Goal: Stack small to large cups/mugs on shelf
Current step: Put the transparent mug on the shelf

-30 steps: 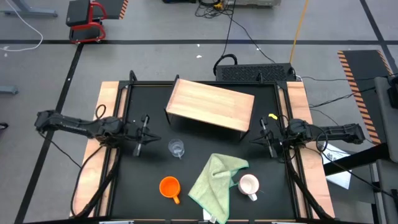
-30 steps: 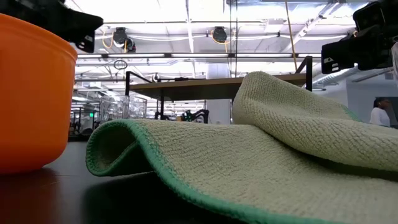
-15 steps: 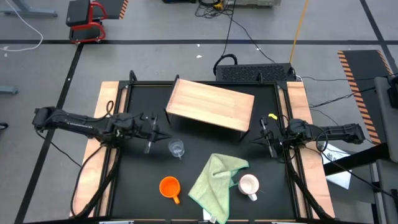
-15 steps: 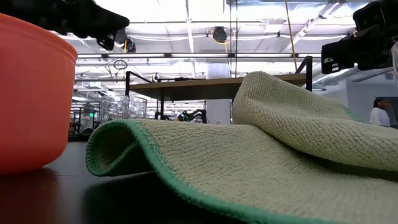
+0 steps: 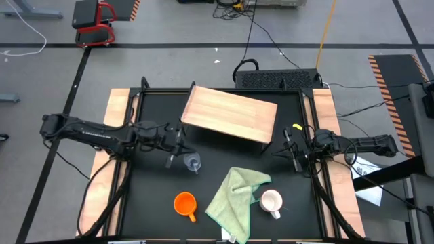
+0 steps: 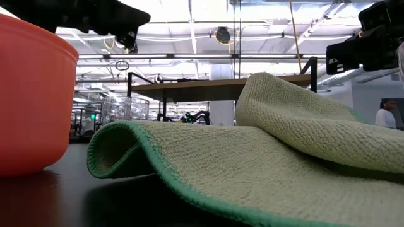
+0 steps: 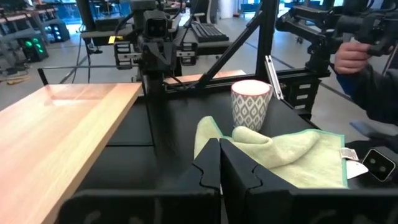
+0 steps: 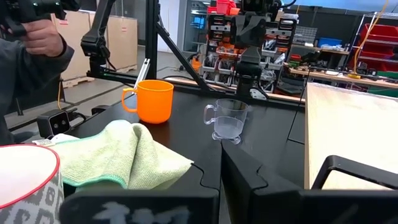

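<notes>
Nothing has reached the low light-wood shelf on dark legs (image 5: 229, 114) yet; its board stands bare at the far middle of the black tabletop (image 5: 149, 196). All three vessels sit on the table in front of it. The small clear glass cup (image 5: 194, 163) is nearest the shelf, the orange handled mug (image 5: 185, 203) stands nearer the front edge, and the white patterned mug (image 5: 272, 201) sits to the right, just beside the crumpled light green cloth (image 5: 235, 195).

The left gripper (image 5: 174, 157) hangs right beside the glass cup, its fingers pinched together and empty. From where I stand this looks like the approach to the first pick. To go on, those fingers would have to spread before they can straddle the cup's wall or rim, then close and lift it to the board.

The right gripper (image 5: 294, 153), also closed on nothing, waits by the right edge of the table near the shelf's corner.
</notes>
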